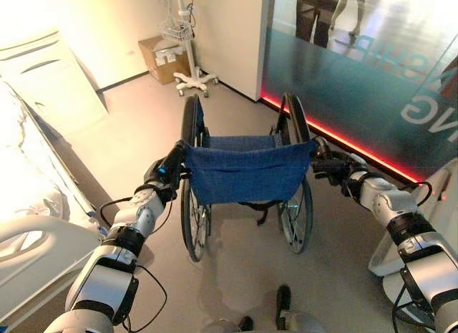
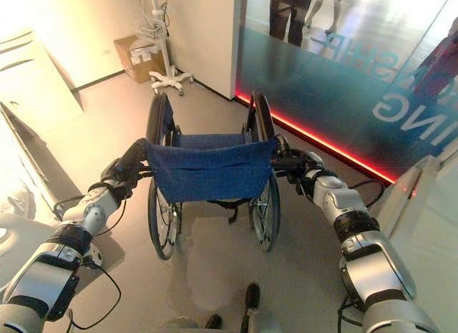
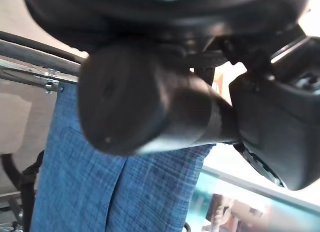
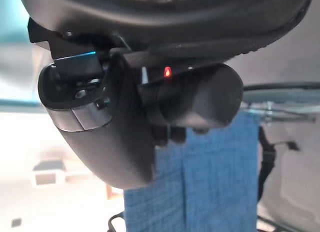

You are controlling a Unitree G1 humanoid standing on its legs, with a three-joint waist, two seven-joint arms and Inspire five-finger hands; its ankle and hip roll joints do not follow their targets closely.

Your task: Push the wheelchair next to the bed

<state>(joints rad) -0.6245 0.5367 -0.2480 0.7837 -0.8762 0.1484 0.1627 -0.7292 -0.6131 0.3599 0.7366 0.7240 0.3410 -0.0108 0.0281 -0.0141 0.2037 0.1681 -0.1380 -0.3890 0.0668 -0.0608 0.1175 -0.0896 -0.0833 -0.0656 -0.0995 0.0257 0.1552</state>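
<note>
We see the wheelchair standing on the floor in front of us, its blue fabric back facing us, with the bed off to our left. Our left hand is curled round the left push handle, as the left wrist view shows from close. Our right hand appears wrapped round the right push handle, though that wrist view is crowded. A cardboard box and a wheeled stand sit by the far wall.

2 silver-grey arms with black bands; dark hands, dark fingers.
</note>
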